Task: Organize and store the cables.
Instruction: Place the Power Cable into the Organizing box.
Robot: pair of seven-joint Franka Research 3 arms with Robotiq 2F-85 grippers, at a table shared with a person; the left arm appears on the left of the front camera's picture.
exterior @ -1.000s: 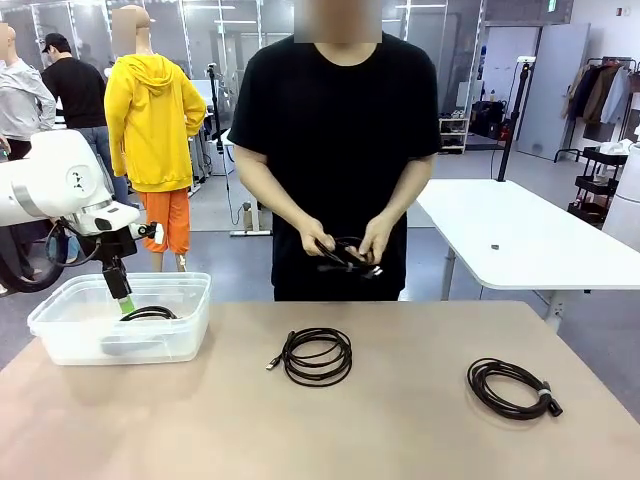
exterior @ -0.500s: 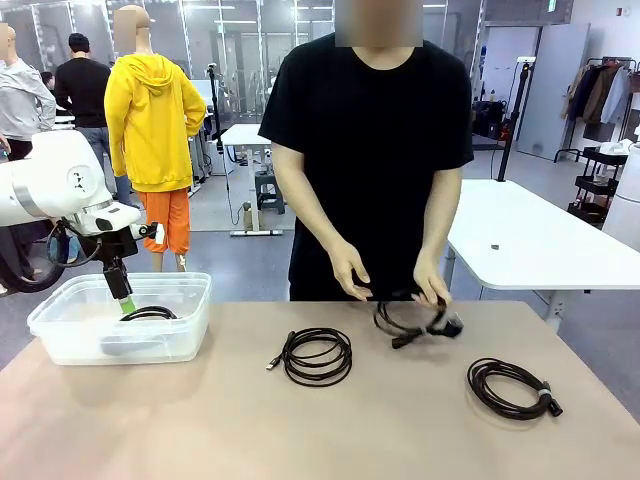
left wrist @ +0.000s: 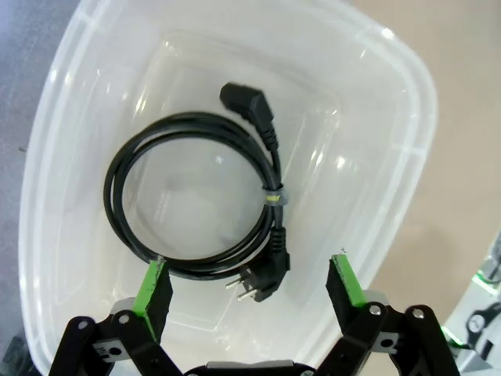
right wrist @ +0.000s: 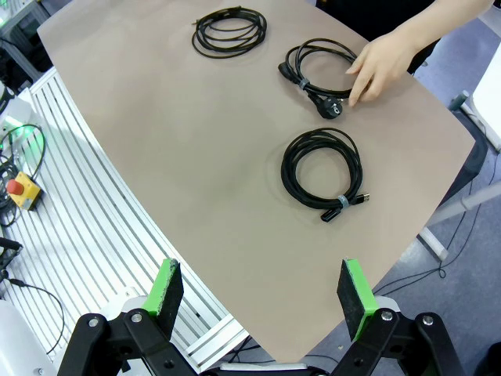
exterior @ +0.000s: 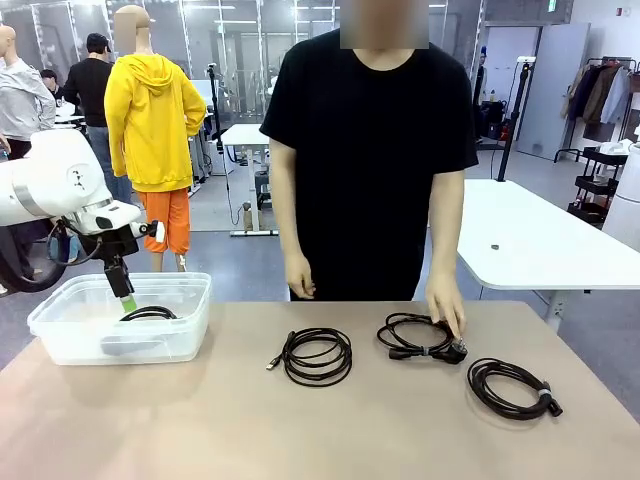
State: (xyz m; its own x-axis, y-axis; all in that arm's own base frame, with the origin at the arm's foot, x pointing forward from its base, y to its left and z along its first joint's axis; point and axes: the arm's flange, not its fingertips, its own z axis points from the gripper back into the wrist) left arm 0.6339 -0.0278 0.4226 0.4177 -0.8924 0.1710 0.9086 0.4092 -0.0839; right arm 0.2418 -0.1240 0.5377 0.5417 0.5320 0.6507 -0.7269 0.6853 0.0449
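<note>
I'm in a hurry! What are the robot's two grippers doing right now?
Left gripper: open, holding nothing.
Right gripper: open, holding nothing.

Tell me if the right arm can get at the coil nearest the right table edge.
Probably yes: that coil lies alone on bare table, the person's hand is at the neighbouring coil, and the right gripper is open.
</note>
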